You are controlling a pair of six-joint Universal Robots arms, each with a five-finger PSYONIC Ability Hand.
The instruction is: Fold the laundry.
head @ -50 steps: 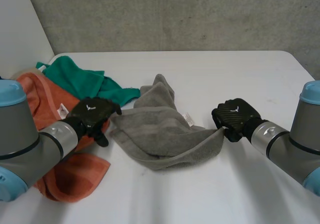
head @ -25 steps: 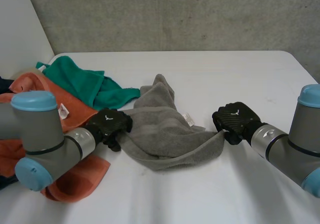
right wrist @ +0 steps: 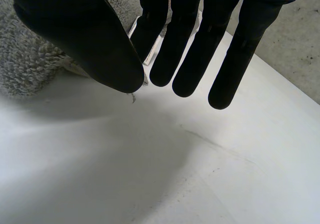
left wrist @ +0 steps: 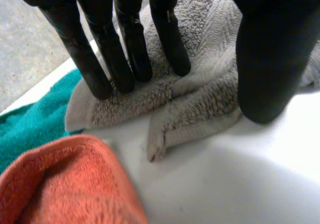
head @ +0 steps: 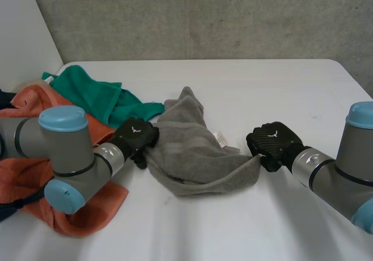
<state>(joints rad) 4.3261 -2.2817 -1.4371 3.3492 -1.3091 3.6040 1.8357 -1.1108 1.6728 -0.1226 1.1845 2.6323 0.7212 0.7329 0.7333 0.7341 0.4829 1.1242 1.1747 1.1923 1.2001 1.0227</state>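
Head view showed the orange towel (head: 93, 205) and green towel (head: 93, 95) heaped at the left of the desk (head: 262, 86), untouched. A second earlier the left hand (head: 135, 137) had hung over the orange towel. It had since swung right to the left edge of the grey towel (head: 192, 156), which lay crumpled mid-desk, and that edge had been nudged inward and sat more bunched than before. In the left wrist view its fingers (left wrist: 125, 49) lay straight on the pile with the thumb set down apart at the cloth's edge, so the hand was spread and resting, not gripping. At the right, the right hand (head: 271, 141) had barely shifted. It kept the towel's right corner, and in the right wrist view its fingers were straight with the thumb apparently pressing that corner against the nearest one. Both hands were therefore on one cloth, so the likely step was to draw it out flat. No fold had been made yet.
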